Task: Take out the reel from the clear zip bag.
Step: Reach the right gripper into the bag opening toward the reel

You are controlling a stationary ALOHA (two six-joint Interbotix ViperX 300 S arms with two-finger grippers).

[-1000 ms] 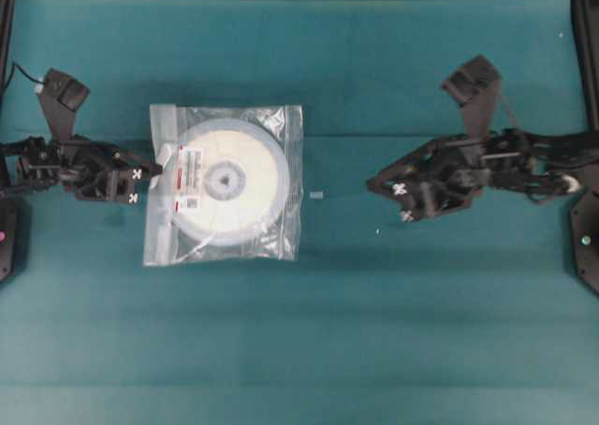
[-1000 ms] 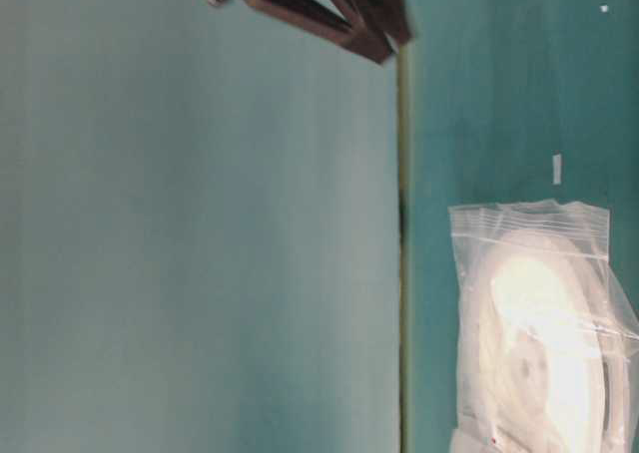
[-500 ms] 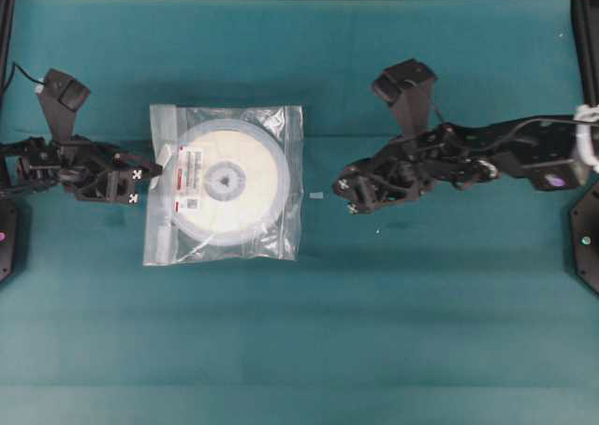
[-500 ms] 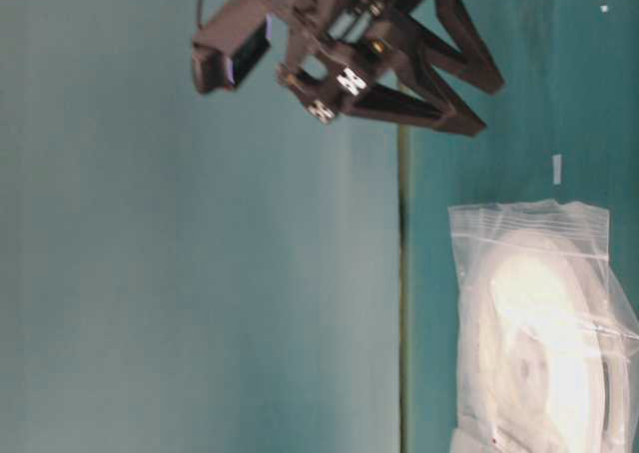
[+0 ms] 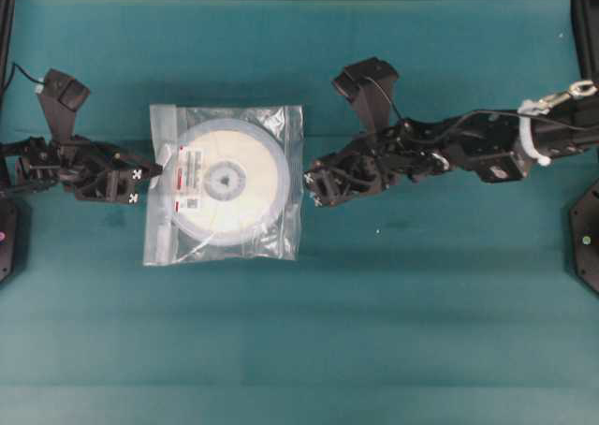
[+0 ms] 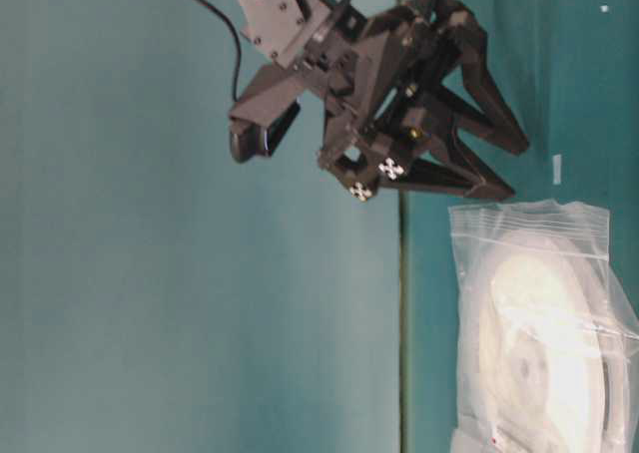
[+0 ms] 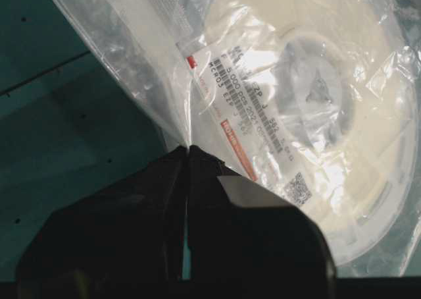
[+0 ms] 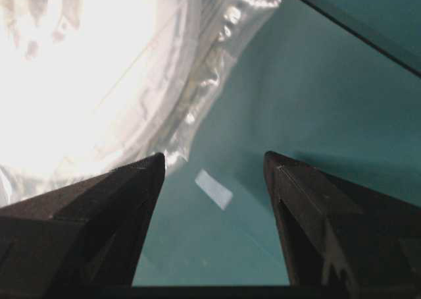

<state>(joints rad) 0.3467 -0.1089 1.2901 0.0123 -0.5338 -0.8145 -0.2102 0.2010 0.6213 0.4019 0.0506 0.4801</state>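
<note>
A: The right gripper [image 5: 314, 185] has reached in. A second ago it hung well out toward the right of the overhead view; now we find its tips just beside the right edge of the clear zip bag [image 5: 281, 228].

B: Agreed. Jaws spread wide, nothing between them. In the right wrist view one fingertip [image 8: 148, 170] sits at the bag's crinkled edge, the other over bare teal table [image 5: 421, 303]. We cannot tell whether that tip touches the plastic.

A: A small pale scrap [image 8: 214, 189] lies on the table between the two fingers.

B: The left gripper [image 5: 145, 174] has not budged. Fingers pressed together, pinching the bag's left edge by the whitish zip strip [image 5: 165, 182]; the left wrist view shows the film pulled up into the closed tips.

A: The bag lies flat in the same spot as before, left of centre. The reel [image 5: 225, 182] is fully inside it, label [image 5: 190, 176] facing up.

B: So nothing is extracted yet. We judge this the approach to a second hold: one side anchored, the other arm arriving opposite.

A: Risk as we see it: the wide jaws close on film and reel together, or slip off the slick plastic.
</note>
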